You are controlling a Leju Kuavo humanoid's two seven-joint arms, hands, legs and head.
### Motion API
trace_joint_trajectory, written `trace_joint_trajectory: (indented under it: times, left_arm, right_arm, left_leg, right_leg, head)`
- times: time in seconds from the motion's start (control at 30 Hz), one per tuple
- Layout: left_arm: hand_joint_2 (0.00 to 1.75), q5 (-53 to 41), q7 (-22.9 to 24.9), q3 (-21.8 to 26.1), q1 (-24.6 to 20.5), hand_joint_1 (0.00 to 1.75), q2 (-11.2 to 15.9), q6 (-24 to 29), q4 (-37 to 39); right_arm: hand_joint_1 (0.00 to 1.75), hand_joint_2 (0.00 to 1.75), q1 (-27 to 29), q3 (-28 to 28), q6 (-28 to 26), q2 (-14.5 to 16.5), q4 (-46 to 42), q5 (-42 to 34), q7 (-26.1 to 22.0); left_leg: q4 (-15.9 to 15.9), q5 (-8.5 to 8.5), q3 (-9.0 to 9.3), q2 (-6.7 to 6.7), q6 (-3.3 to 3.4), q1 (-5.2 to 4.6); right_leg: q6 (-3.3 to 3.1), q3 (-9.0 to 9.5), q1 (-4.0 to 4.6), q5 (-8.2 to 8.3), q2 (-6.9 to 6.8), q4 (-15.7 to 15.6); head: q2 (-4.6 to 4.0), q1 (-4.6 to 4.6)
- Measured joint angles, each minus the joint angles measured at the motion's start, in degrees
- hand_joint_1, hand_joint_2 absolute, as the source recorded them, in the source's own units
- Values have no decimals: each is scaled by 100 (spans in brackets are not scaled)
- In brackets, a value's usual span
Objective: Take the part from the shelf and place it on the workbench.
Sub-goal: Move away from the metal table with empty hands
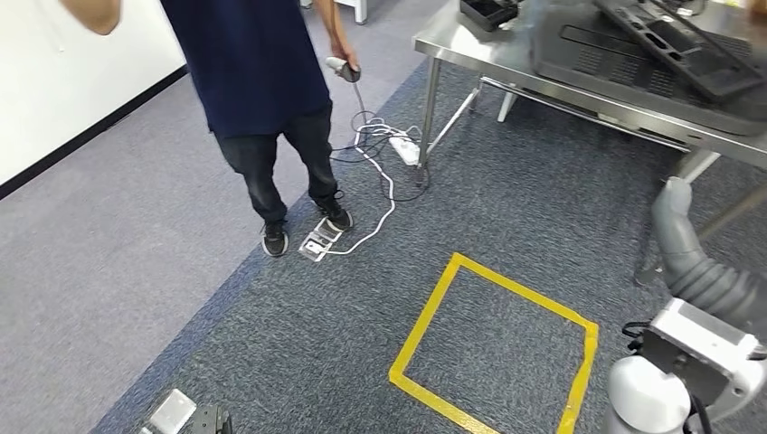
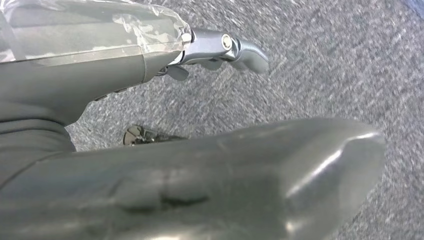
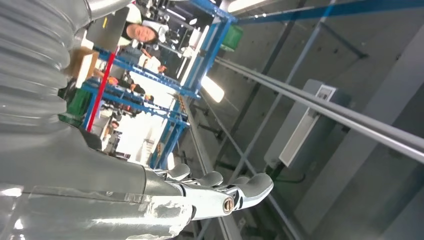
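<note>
Part (image 1: 687, 41) on workbench (image 1: 470, 45); right hand (image 3: 220, 192) empty, fingers apart; left hand (image 2: 220, 47) likewise.

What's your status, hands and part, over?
Left hand empty, over carpet. Right hand empty, raised. Large grey part on workbench. Person standing nearby.

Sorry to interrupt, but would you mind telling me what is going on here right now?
The robot stands on grey carpet by a yellow taped square, looking down. A steel workbench with dark trays on it lies ahead to its right. A person stands nearby holding a small handheld device. The left hand hangs over the carpet and the right hand is raised; neither holds a part.
</note>
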Motion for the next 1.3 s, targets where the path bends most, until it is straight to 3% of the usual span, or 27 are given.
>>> trace_joint_trajectory:
  times: [0.07,0.13,0.2,0.23,0.27,0.3,0.37,0.43,0.5,0.53,0.6,0.67,0.73,0.77,0.83,0.9,0.93,1.0,1.1,1.13,1.23,1.27,1.3]
  left_arm:
    - [0,5,-2,1,1,0,0,0,0]
    - [0,10,-4,2,-10,0,-1,0,0]
    - [0,14,-4,2,-10,0,-2,-3,1]
    - [0,15,-5,2,-3,0,-3,-5,1]
    - [0,17,-6,2,3,0,-4,-7,1]
    - [0,20,-10,2,6,0,-5,-7,1]
    - [0,30,-19,2,3,0,-15,-7,0]
    - [0,48,-23,2,6,0,-26,-5,0]
    - [0,65,-23,1,29,0,-30,0,0]
    - [0,70,-23,1,46,0,-32,2,0]
    - [0,86,-21,-2,60,0,-35,7,0]
    - [0,106,-20,-3,61,0,-37,10,0]
    - [0,119,-20,-6,74,0,-37,15,0]
    - [0,123,-20,-8,83,0,-37,19,0]
    - [0,125,-20,-10,91,0,-38,26,0]
    - [0,126,-20,-16,81,0,-46,29,-1]
    - [0,128,-20,-22,79,0,-50,31,-2]
    - [0,132,-20,-31,81,0,-53,34,-2]
    - [0,133,-20,-34,85,0,-52,36,-2]
    - [0,165,-29,-46,89,0,-53,40,-2]
    - [0,290,-60,-91,122,0,-59,50,-2]
    - [0,304,-61,-98,136,0,-61,49,-2]
    - [0,313,-60,-103,148,0,-61,48,-2]
  right_arm:
    - [0,175,0,19,1,-14,0,2,14]
    - [0,175,8,28,1,-32,0,2,26]
    - [0,175,25,32,0,-52,0,5,63]
    - [0,175,31,35,0,-64,0,10,86]
    - [0,175,33,38,0,-73,0,20,108]
    - [0,175,32,44,0,-82,0,32,131]
    - [0,175,28,55,0,-93,1,50,181]
    - [0,175,27,62,1,-99,2,55,216]
    - [0,175,28,64,2,-104,3,51,246]
    - [0,175,31,65,4,-107,4,35,263]
    - [0,175,56,62,6,-110,8,-31,289]
    - [0,175,108,55,7,-113,13,-109,293]
    - [0,175,158,49,6,-114,23,-156,290]
    - [0,175,172,46,5,-115,30,-168,289]
    - [0,175,182,43,4,-116,39,-182,289]
    - [0,175,184,39,4,-118,42,-188,289]
    - [0,175,185,38,4,-118,42,-193,293]
    - [0,175,186,37,4,-119,43,-202,302]
    - [0,175,187,37,4,-118,44,-207,310]
    - [0,175,256,-37,4,-118,67,-360,303]
    - [0,175,665,-447,1,-116,217,-1309,291]
    - [0,175,800,-584,-1,-115,275,-1630,283]
    - [0,175,923,-726,-3,-113,342,-1925,260]
  left_leg:
    - [-46,42,0,-106,77,29]
    - [-68,73,-13,-220,126,39]
    - [-64,85,-29,-359,142,26]
    - [-60,88,-31,-437,143,21]
    - [-54,90,-30,-517,142,19]
    - [-45,93,-26,-598,138,19]
    - [-22,104,-46,-747,110,24]
    - [-20,138,-99,-880,39,49]
    - [-51,188,-132,-1020,-51,69]
    - [-23,175,-150,-983,-78,63]
    - [316,-46,-305,-686,-123,46]
    - [1033,-441,-625,-361,-182,56]
    - [1508,-616,-800,-273,-234,81]
    - [1437,-558,-727,-249,-251,95]
    - [703,-273,-271,-100,-272,117]
    - [64,-75,80,85,-226,108]
    - [-54,-49,127,125,-181,93]
    - [-42,-44,96,69,-111,70]
    - [-37,-45,88,53,-98,63]
    - [-52,-22,74,-27,-45,64]
    - [-95,49,23,-398,124,38]
    - [-92,50,21,-487,129,24]
    - [-87,50,25,-574,130,14]
  right_leg:
    - [58,-65,-28,-180,237,202]
    - [87,-343,-47,-557,551,844]
    - [92,-661,-49,-804,630,1520]
    - [88,-711,-48,-765,640,1609]
    - [75,-658,-48,-620,654,1476]
    - [54,-503,-50,-393,706,1127]
    - [7,-172,-64,-57,1018,351]
    - [-20,-56,-58,23,1238,22]
    - [-65,-44,-53,65,1120,-31]
    - [-98,-26,-65,93,1033,-73]
    - [-156,4,-96,147,832,-150]
    - [-179,0,-83,154,636,-158]
    - [-178,-19,-80,150,444,-148]
    - [-173,-27,-84,148,355,-142]
    - [-134,-23,-93,133,202,-123]
    - [-54,-3,-79,92,81,-89]
    - [-10,9,-66,78,31,-80]
    - [38,22,-60,74,-26,-84]
    - [51,26,-61,78,-40,-88]
    - [76,-100,-74,-115,120,210]
    - [132,-705,-107,-765,634,1527]
    - [110,-736,-100,-688,650,1551]
    - [79,-648,-89,-498,675,1317]
  head:
    - [0,37]
    - [0,103]
    - [0,157]
    - [0,174]
    - [0,190]
    - [0,208]
    - [0,236]
    - [0,241]
    - [0,239]
    - [0,236]
    - [0,156]
    - [0,57]
    - [0,11]
    - [0,-8]
    - [0,-45]
    - [0,-73]
    - [0,-61]
    - [0,-15]
    - [0,1]
    - [0,37]
    - [0,177]
    - [0,197]
    - [0,214]
